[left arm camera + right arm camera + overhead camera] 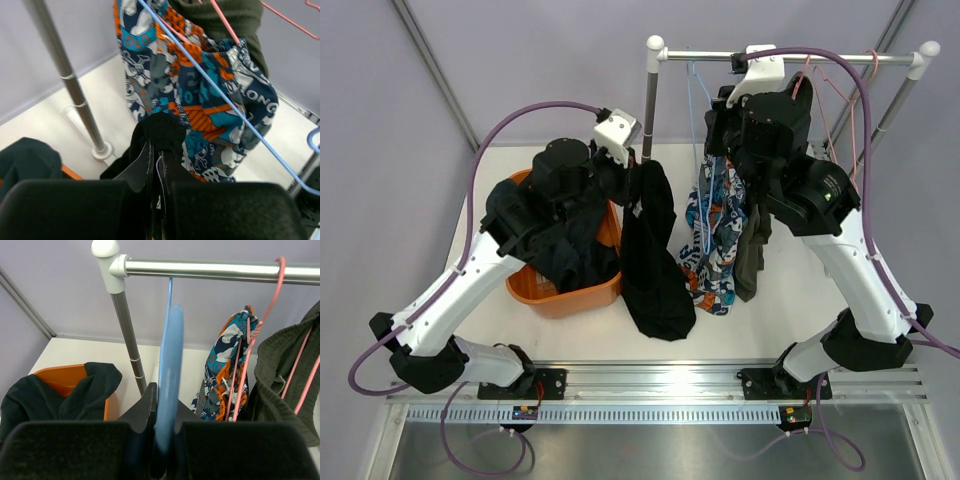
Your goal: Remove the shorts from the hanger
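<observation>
My left gripper (636,188) (156,151) is shut on the black shorts (657,262) (161,129), which hang limp from it beside the basket. My right gripper (718,125) (168,396) is shut on a blue hanger (170,355) that hooks over the rail (210,268). The blue wire (225,96) crosses in front of the patterned shorts (716,240) (200,85) (226,360), which hang on a pink hanger (254,335). Olive shorts (751,252) (285,371) hang to their right. Dark navy shorts (552,235) (60,396) lie in the basket.
An orange basket (565,293) (60,376) stands on the white table at the left. The rack's upright post (648,100) (70,80) (128,335) rises just behind my left gripper. More pink hangers (840,85) hang at the rail's right end.
</observation>
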You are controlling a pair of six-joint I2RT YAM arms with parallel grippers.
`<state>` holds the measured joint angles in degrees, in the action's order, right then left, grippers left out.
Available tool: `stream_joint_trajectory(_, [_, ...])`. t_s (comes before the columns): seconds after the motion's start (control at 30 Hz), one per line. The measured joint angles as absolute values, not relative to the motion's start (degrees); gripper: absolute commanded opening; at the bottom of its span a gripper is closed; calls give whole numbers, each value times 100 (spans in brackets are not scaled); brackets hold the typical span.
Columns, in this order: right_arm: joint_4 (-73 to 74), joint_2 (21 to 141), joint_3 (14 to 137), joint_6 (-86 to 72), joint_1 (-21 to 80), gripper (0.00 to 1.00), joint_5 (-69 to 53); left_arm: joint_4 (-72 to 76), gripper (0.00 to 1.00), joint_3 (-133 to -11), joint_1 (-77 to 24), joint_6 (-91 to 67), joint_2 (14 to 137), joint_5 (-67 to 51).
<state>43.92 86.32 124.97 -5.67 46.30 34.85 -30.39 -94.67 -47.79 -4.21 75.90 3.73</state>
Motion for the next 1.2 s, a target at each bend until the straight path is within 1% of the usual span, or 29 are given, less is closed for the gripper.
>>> stream_joint_trajectory(0.07, [4394,8624,12427,-622,4630,0,3420,-3105,0,-9703,-4779,-276,7590,735])
stream_joint_trajectory(0.13, [4372,8565,12287,-705,4630,0,3295,-3133,3,-9955,-4779,-121,7592,1050])
stream_joint_trajectory(0.17, [4377,8484,12147,-755,4630,0,3214,-3118,7,-10143,-4779,14,7594,1260])
stream_joint_trajectory(0.23, [4377,8250,11771,-867,4630,0,3041,-3013,7,-10538,-4779,305,7592,1632])
stream_joint_trajectory(0.3, [4403,8027,11434,-965,4630,0,2926,-2665,6,-10923,-4779,683,7570,1949])
stream_joint_trajectory(0.43, [4418,7607,10794,-1135,4626,0,2733,-1658,2,-11489,-4779,1546,7428,2309])
stream_joint_trajectory(0.67, [4423,7360,10206,-1308,4624,0,2550,154,0,-11585,-4777,2755,7089,2497])
stream_joint_trajectory(0.83, [4414,7360,10016,-1334,4622,0,2460,891,0,-11391,-4772,3210,7046,2598])
stream_joint_trajectory(0.97, [4394,7360,9944,-1337,4622,0,2432,1066,0,-10947,-4731,3291,6991,2665])
stream_joint_trajectory(1.07, [4388,7360,9929,-1341,4622,0,2427,1076,0,-10383,-4685,3148,6904,2729])
stream_joint_trajectory(1.2, [4289,7358,9874,-1352,4622,0,2425,982,0,-9227,-4619,2661,6648,2976])
